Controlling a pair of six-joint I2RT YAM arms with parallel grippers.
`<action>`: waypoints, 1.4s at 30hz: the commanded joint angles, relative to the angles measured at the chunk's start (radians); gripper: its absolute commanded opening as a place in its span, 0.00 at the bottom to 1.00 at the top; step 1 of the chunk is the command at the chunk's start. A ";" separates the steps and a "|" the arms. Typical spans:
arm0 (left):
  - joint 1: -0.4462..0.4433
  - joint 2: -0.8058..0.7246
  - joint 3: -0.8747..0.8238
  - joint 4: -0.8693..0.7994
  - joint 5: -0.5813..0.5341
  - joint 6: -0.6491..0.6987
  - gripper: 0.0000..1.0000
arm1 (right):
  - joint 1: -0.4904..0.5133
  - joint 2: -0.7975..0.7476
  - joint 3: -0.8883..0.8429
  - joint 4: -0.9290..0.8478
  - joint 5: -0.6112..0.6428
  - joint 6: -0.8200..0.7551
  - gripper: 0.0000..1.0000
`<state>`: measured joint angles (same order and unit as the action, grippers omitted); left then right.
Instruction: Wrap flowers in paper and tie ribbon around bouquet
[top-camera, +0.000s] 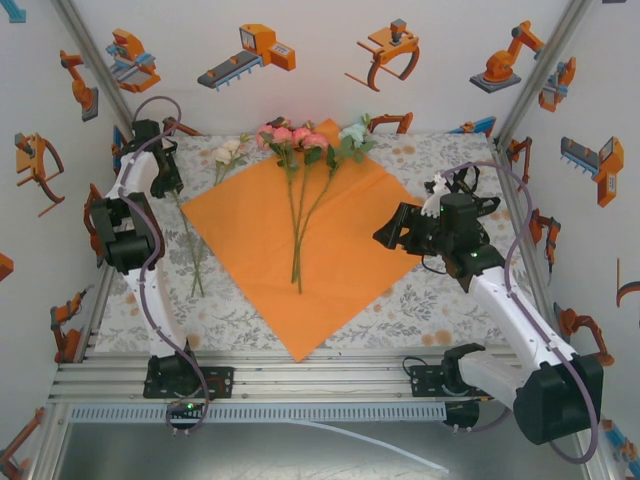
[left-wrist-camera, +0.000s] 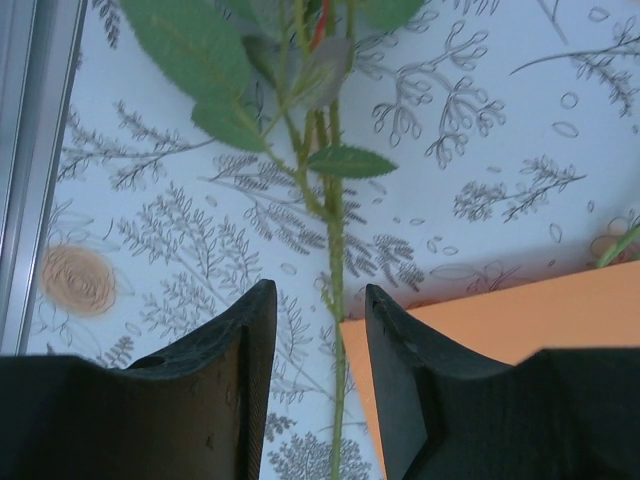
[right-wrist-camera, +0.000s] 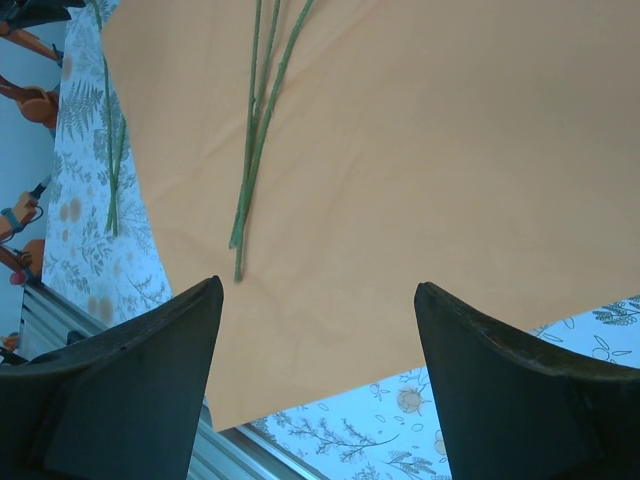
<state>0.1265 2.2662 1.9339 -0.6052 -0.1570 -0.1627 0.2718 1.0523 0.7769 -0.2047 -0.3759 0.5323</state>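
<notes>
Closest to the lens, find left end effector (left-wrist-camera: 320, 300): two black fingers partly spread, pinching nothing. See one thin green stem (left-wrist-camera: 336, 250) running between them on the printed cloth (left-wrist-camera: 480, 200), with a gap to each finger. Note green leaves (left-wrist-camera: 190, 45) at 12 o'clock of that wrist view, and a corner of orange paper (top-camera: 270, 250) at 4 o'clock, just beside the stem.

From overhead, place this end effector at 10 o'clock on the counter (top-camera: 440, 300), near a single white flower (top-camera: 228, 152), bloom at 11 o'clock, stem trailing toward 7 o'clock, off the paper and along its 9 o'clock side.

Record paper as flat and open at the counter's centre, set as a diamond with corners at 12, 3, 6 and 9 o'clock. Record flowers (top-camera: 300, 140) on it: pink and pale mint blooms at the 12 o'clock corner, three long stems converging toward 6 o'clock, ends near mid-sheet.

Find right end effector (right-wrist-camera: 318, 285) at 3 o'clock, over the paper's right corner, jaws spread wide, gripping nothing. See that it does not touch the sheet.
</notes>
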 joint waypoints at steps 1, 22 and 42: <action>0.003 0.047 0.081 -0.048 0.005 0.027 0.42 | -0.001 0.017 0.023 -0.001 0.000 -0.013 0.71; 0.007 0.290 0.414 -0.271 -0.062 0.062 0.24 | -0.001 -0.011 0.063 -0.061 0.028 -0.034 0.71; -0.028 -0.178 0.212 -0.164 0.091 -0.074 0.00 | 0.000 -0.069 0.046 -0.064 0.025 -0.016 0.71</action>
<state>0.1375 2.2444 2.2055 -0.8398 -0.1478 -0.1806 0.2718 1.0126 0.8070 -0.2813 -0.3470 0.5217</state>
